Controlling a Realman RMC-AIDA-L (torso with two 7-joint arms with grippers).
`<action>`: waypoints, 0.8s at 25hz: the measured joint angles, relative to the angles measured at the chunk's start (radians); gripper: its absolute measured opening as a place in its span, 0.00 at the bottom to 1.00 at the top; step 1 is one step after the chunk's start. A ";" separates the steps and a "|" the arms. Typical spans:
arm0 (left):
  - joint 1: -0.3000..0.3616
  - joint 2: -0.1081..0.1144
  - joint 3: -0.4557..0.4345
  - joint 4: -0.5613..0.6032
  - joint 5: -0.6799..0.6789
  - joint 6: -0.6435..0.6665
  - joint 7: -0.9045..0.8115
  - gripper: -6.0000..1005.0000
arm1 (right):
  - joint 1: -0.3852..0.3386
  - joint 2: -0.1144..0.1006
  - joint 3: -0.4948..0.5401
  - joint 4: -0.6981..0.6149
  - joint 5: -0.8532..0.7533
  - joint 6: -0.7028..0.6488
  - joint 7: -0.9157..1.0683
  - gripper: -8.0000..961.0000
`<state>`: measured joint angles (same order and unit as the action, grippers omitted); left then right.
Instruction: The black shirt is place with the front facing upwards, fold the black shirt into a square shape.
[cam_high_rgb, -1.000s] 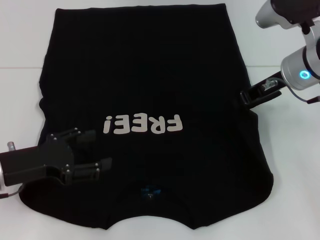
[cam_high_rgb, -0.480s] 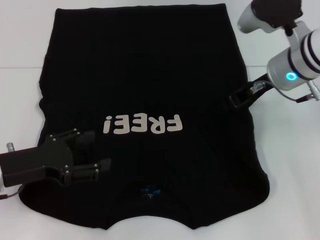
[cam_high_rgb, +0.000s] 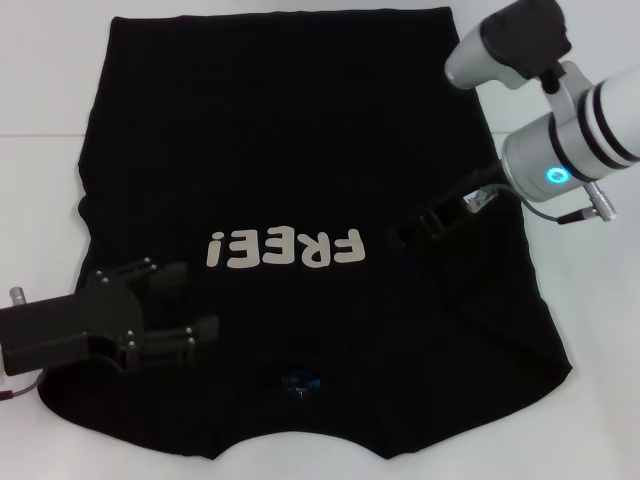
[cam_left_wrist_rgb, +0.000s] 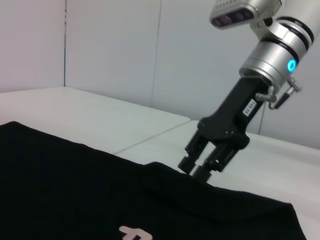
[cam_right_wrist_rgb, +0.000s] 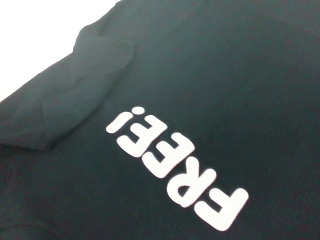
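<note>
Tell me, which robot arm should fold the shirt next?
Probably the right. The right gripper is low on the shirt beside the FREE! lettering, opening to let go of that side. The left gripper hovers open over the shirt's left side.

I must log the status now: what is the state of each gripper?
Left gripper: open, over the shirt, holding nothing.
Right gripper: fingers starting to open on a raised fold of the shirt, apparently letting go of it.

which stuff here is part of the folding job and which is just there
Part of the job:
- black shirt, front up, FREE! lettering showing
- right gripper, low on the shirt's right side beside the lettering
- left gripper, open above the shirt's left side

Just there:
- white table under the shirt
- small blue neck label
</note>
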<state>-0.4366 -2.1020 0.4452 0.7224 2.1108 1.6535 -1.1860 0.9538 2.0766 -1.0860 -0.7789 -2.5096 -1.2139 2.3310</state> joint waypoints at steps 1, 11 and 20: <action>0.000 0.000 -0.010 0.000 0.000 0.002 -0.003 0.87 | -0.010 0.000 0.014 0.000 0.005 0.000 -0.006 0.32; -0.008 0.043 -0.121 -0.040 -0.025 0.038 -0.262 0.87 | -0.281 -0.029 0.249 0.000 0.439 -0.169 -0.424 0.75; -0.027 0.166 -0.104 -0.044 0.017 0.098 -0.768 0.87 | -0.522 -0.005 0.364 0.135 0.659 -0.364 -1.039 0.84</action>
<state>-0.4634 -1.9356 0.3414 0.6788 2.1279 1.7516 -1.9538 0.4319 2.0714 -0.7224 -0.6438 -1.8504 -1.5784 1.2916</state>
